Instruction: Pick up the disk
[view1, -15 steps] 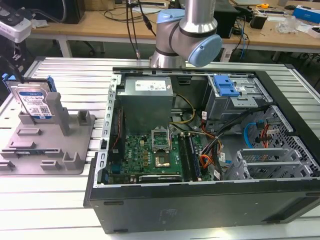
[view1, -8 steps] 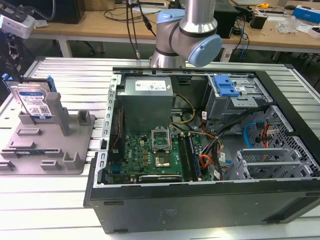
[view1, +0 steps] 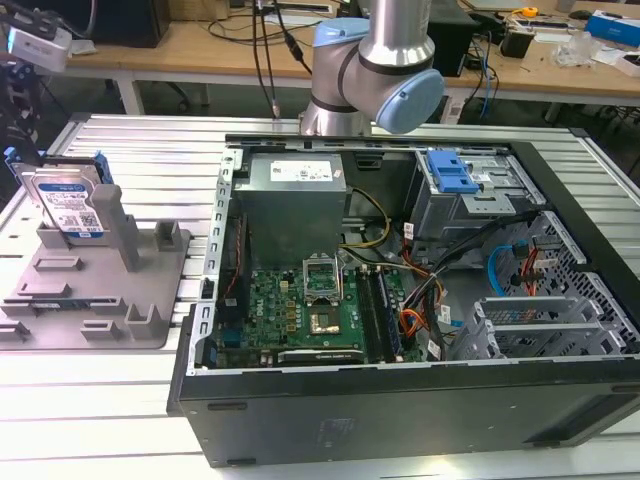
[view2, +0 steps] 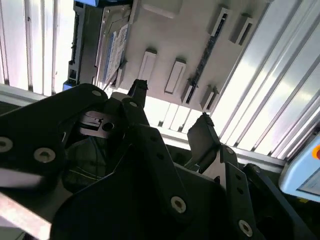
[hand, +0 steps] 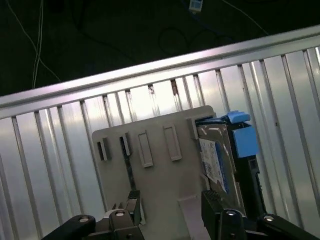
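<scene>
Ribbed aluminium table (view1: 150, 160). Disk (view1: 72, 205) stands on edge in a slot at the grey fixture's (view1: 110, 290) corner. Pincer (hand: 171, 200) hangs over the fixture, apart, empty. Judgement: centre over disk, straddle its flat faces squarely.

A ribbed aluminium table (view1: 130, 150) carries everything. In the first wrist view, a flat grey holder plate (hand: 155, 170) lies on the table's slats in front of the gripper (hand: 170, 200), showing between and beyond its fingertips. An open black computer case (view1: 400, 420) also rests on the table, just beside the plate on the exterior view's right.
</scene>
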